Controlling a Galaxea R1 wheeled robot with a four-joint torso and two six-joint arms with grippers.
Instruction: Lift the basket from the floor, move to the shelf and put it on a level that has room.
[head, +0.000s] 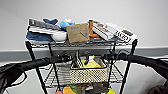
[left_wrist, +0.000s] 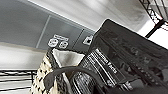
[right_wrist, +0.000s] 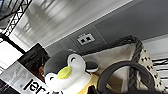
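Observation:
The beige woven basket (head: 87, 73) is at the height of the shelf's (head: 37, 71) second level (head: 53, 75), a silver wire grid, under the crowded top tier. Whether it rests on the grid I cannot tell. My left gripper (head: 65, 59) is at the basket's left end and my right gripper (head: 108, 57) at its right end, both at rim height. A penguin plush (right_wrist: 67, 72), yellow items and a black package (left_wrist: 120, 55) are inside. The wrist views show the woven side (left_wrist: 40, 80) (right_wrist: 147, 65) and my grippers' dark curved fingers up close. Grey floor (head: 147, 77) lies around the rack.
The top tier (head: 82, 45) carries flat boxes, a brown cardboard piece, a white bowl and blue cloth. Colourful toys (head: 68, 90) fill the tier below the basket. A grey wall with a socket plate (right_wrist: 86, 38) stands close behind the rack.

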